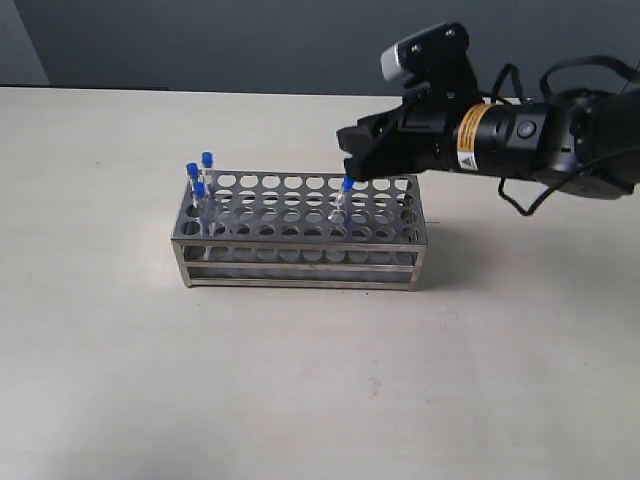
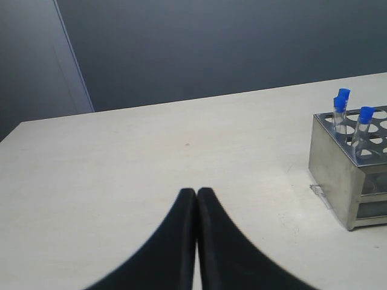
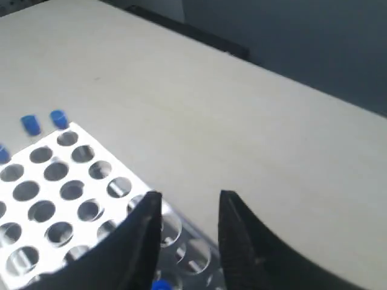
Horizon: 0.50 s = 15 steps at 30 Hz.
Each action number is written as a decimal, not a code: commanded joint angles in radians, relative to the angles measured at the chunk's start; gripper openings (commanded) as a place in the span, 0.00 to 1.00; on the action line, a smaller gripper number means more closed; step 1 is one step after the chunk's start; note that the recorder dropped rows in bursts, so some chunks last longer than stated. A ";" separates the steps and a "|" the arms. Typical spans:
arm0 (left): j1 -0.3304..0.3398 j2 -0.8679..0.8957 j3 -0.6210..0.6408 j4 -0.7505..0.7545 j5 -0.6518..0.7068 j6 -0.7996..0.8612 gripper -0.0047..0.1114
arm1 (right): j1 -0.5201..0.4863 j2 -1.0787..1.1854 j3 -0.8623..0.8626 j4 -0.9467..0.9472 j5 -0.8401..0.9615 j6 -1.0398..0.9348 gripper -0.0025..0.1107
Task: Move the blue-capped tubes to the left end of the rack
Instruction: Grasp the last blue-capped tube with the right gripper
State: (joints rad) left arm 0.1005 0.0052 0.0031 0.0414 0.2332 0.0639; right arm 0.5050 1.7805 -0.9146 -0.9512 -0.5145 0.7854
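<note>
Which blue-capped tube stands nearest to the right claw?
The lone tube in the right part of the rack, just below the right claw; the other three cluster at its left end.

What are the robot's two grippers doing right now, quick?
Left gripper: closed, holding nothing.
Right gripper: open, holding nothing.

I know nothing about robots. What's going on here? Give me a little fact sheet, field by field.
Surface: pale table
Rack: steel, many round holes, standing on the table
Tubes at left end: three blue-capped tubes, standing in holes
Stray tube: one more with a blue cap, nearer the rack's right end
Right claw: open, right by the stray tube's cap; contact unclear
Left claw: shut, empty, away from the rack
</note>
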 commanded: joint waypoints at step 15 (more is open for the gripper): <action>-0.005 -0.005 -0.003 0.002 -0.001 0.000 0.05 | -0.005 0.118 0.051 0.084 -0.075 -0.125 0.45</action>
State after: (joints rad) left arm 0.1005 0.0052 0.0031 0.0414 0.2332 0.0639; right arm 0.5033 1.8793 -0.8667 -0.8960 -0.5656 0.6982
